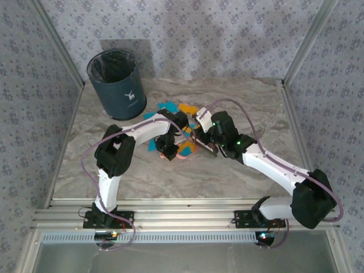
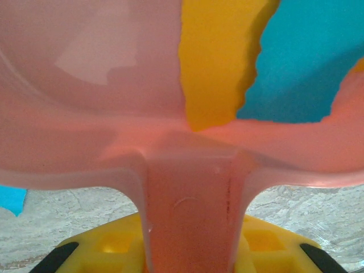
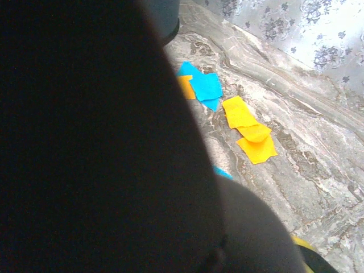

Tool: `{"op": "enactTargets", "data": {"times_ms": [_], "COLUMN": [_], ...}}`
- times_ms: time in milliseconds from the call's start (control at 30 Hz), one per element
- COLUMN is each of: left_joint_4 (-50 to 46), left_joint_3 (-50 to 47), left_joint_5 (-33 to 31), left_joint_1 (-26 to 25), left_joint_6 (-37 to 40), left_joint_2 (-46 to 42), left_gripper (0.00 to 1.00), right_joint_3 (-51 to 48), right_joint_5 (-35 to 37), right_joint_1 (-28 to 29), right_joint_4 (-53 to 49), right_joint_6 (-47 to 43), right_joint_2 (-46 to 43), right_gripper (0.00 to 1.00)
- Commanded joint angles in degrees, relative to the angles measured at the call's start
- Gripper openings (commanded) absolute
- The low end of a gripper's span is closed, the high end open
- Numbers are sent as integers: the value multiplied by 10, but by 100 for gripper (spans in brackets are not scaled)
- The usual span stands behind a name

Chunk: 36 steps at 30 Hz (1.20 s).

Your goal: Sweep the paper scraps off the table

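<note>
At table [image 1: 250, 102] centre, left hand [image 1: 169, 152] clamped on pink dustpan [image 2: 85, 131] handle.

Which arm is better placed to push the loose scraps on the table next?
Probably right. The left gripper grips the pink dustpan by its handle, so it is occupied. The right gripper sits beside the pan, and loose paper scraps lie on the table before its wrist camera.

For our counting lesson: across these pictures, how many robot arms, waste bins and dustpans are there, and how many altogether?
Robot arms: 2 (left arm, right arm)
Dark waste bin: 1
Pink dustpan: 1
Total: 4
</note>
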Motion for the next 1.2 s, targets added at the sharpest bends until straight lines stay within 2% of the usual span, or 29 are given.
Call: {"op": "enactTargets", "data": {"times_ms": [0, 133, 233, 433, 600, 800, 1167], "left_joint_4": [-34, -34, -34, -33, -34, -36, -38], "left_joint_3": [5, 5, 6, 5, 7, 7, 8], "left_joint_5": [-6, -7, -6, -6, -2, -1, -1], "left_joint_1": [5, 5, 5, 8, 18, 27, 34], "left_joint_6": [-10, -10, -11, -14, -18, -20, -18], "left_joint_2": [-2, -2, -2, -4, -4, -5, -1], "left_gripper": [0, 0, 0, 0, 0, 0, 0], "right_joint_3": [-6, -20, -34, -18, 21, 70, 116], "right_joint_5": [-28, 1, 55, 135, 139, 138, 55], "right_joint_1": [8, 8, 6, -15, -42, -49, -38], "right_joint_4": [-7, 18, 62, 129, 164, 184, 149], "right_joint_6": [17, 24, 35, 39, 27, 11, 3], "right_joint_2": [-31, -51, -58, -15, 55, 135, 195], "right_gripper": [0, 0, 0, 0, 0, 0, 0]}}
